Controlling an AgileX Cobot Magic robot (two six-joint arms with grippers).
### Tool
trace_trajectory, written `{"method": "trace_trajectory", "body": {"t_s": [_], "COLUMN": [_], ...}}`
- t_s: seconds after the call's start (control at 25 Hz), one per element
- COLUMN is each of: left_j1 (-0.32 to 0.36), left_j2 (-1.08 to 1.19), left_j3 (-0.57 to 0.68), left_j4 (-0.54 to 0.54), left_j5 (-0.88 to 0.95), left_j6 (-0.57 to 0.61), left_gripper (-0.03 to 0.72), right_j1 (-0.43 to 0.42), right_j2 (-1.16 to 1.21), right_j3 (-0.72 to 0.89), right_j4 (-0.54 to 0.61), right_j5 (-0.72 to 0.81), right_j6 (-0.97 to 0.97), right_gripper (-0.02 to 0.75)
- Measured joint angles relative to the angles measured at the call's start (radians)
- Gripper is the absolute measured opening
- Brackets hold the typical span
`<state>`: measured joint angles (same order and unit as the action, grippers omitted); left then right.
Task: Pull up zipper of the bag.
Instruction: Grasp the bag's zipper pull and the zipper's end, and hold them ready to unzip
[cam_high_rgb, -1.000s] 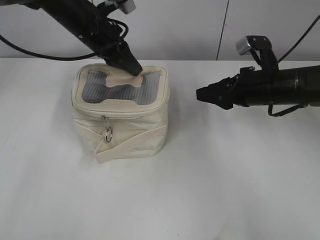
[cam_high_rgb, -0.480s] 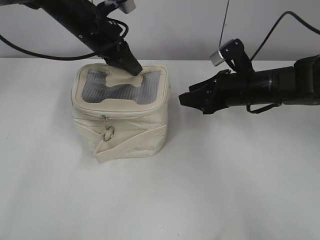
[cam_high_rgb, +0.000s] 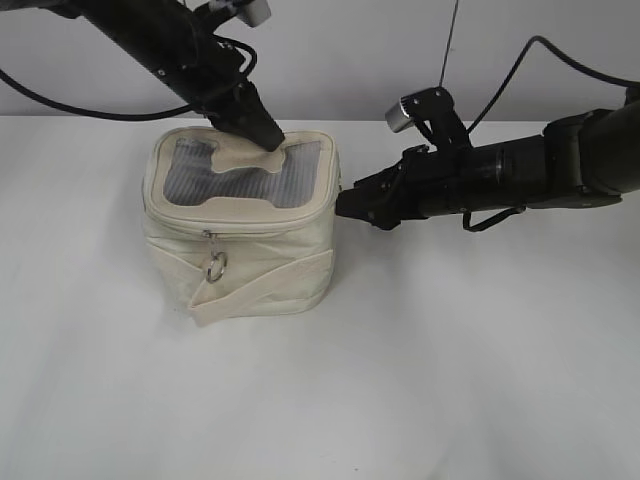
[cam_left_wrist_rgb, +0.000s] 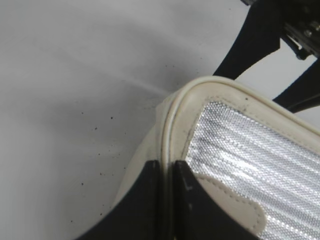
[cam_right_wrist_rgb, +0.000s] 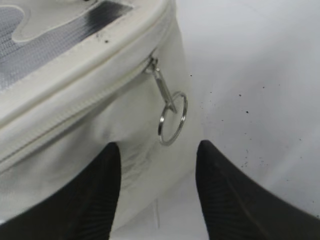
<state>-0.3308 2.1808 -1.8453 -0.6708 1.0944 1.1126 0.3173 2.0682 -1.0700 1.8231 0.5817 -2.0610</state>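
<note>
Zipper (cam_high_rgb: 250, 232) track runs around the lid rim of the cream bag (cam_high_rgb: 240, 235), which stands on the white counter (cam_high_rgb: 450, 380) left of centre in the exterior view. Two silver ring pulls are visible: one ring pull (cam_high_rgb: 216, 266) hangs on the front face at about 6 o'clock of the lid, and a second ring pull (cam_right_wrist_rgb: 172, 118) hangs at the bag's right-hand corner.

Right end effector (cam_high_rgb: 348, 206): lies at 3 o'clock from the bag, fingertips just beside the bag's right wall. In the right wrist view its two fingers (cam_right_wrist_rgb: 235, 200) are parted, holding nothing, and the second ring pull dangles in line with the gap between them, toward 12 o'clock. The pull's long axis runs diagonally, from slider at upper left to ring at lower right.

Left end effector (cam_high_rgb: 270, 138): bears down on the lid's cream patch from 11 o'clock. In the left wrist view its fingers (cam_left_wrist_rgb: 187, 200) stand nearly together at the lid's piped edge; whether they pinch the rim or merely press it cannot be told.

Judgement: the right arm is the nearer to a pull, and a short advance would bring the ring between its fingers.
</note>
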Motion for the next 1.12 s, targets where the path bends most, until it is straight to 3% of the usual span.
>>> {"method": "trace_trajectory", "body": {"t_s": [0.84, 1.12], "left_j1": [0.000, 0.000], "left_j2": [-0.001, -0.001], "left_j3": [0.000, 0.000], "left_j4": [0.000, 0.000], "left_j5": [-0.001, -0.001], "left_j6": [-0.003, -0.003], "left_gripper": [0.047, 0.047], "right_j1": [0.002, 0.042], "right_j2": [0.010, 0.010], "right_j3": [-0.064, -0.065], "right_j4": [0.001, 0.001], "right_j5": [-0.039, -0.101], "right_j6": [0.045, 0.099], "right_gripper": [0.395, 0.395]}}
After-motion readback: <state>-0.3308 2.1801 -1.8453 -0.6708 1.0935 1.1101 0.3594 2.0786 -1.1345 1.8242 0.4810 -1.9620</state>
